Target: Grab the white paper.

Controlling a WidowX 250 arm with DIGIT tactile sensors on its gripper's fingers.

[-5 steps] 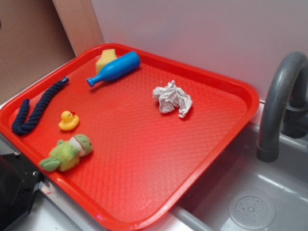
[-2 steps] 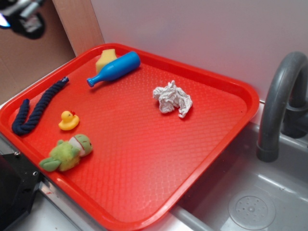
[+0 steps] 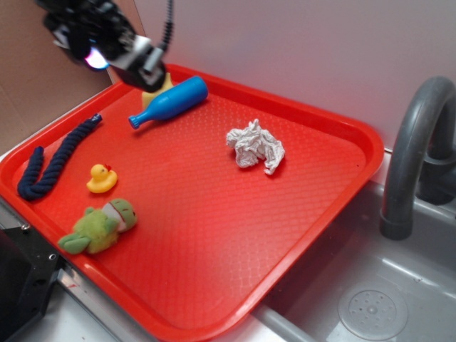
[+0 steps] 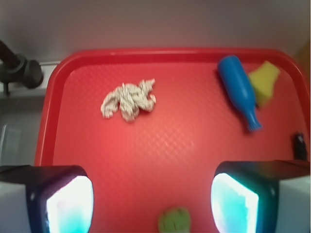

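Gripper [image 4: 151, 194] spread wide, empty, high over far-left corner of red plastic tray [image 3: 335, 206]. Crumpled white paper wad [image 3: 255, 146] lies mid-tray, well apart. Risks: descent off-centre, wad skids on textured tray; blue plastic bottle [image 3: 169, 101] near path, perhaps clipped.

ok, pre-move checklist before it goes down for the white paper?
1. Jaws open: ok, the gripper shows its fingers spread wide apart in the wrist view.
2. Gripper empty: ok, nothing between the fingers.
3. White paper free to grasp: ok, it lies alone on the red tray.
4. Neighbours clear of it: ok, the blue bottle sits well apart.
5. Gripper over target: not ok, it hangs near the tray's far left corner.
6. Height above tray: still high.
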